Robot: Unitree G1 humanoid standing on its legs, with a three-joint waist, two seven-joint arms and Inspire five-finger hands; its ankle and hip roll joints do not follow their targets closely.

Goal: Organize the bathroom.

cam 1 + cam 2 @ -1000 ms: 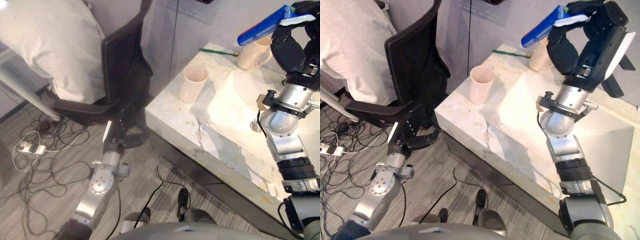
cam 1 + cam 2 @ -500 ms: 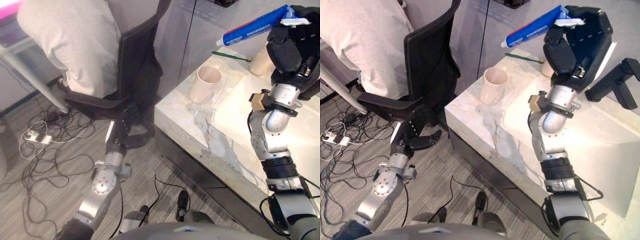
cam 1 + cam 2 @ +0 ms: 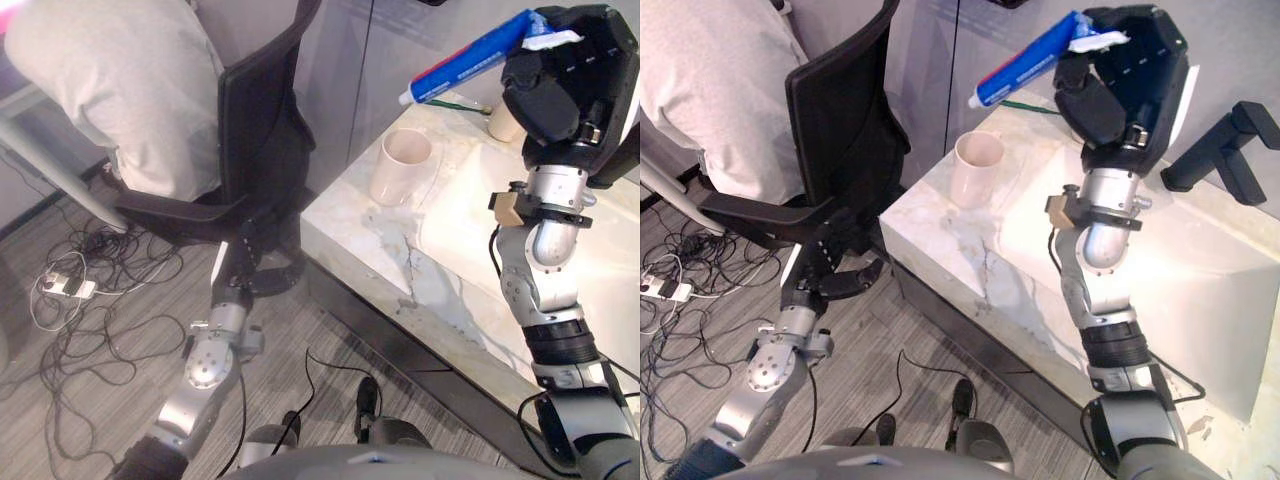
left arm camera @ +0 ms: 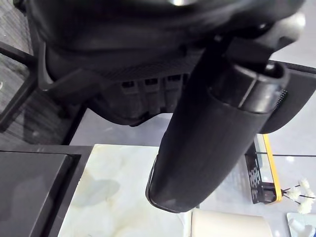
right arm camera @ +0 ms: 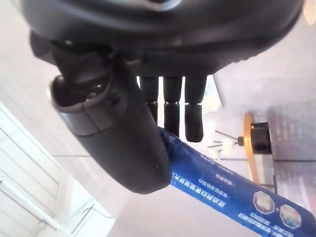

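My right hand (image 3: 565,70) is raised high over the marble counter (image 3: 400,250), shut on a blue toothpaste tube (image 3: 465,68). The tube (image 5: 222,182) is pinched between thumb and fingers. Its white cap end points left and hangs in the air above a cream mug (image 3: 402,166) near the counter's left corner. A second cream mug (image 3: 500,120) stands further back, partly behind the hand, with a green toothbrush (image 3: 1025,105) lying beside it. My left hand (image 3: 245,265) hangs low off the counter by the chair base, fingers relaxed and holding nothing.
A white sink basin (image 3: 1200,250) with a black faucet (image 3: 1230,150) is set in the counter. A black office chair (image 3: 260,110) carrying a pale grey bulk (image 3: 110,90) stands close to the counter's left edge. Tangled cables (image 3: 70,290) lie on the floor at left.
The right hand has carried the tube leftward, away from the far mug; its cap end now hangs over the near mug. The view itself has shifted. The left hand stays low.
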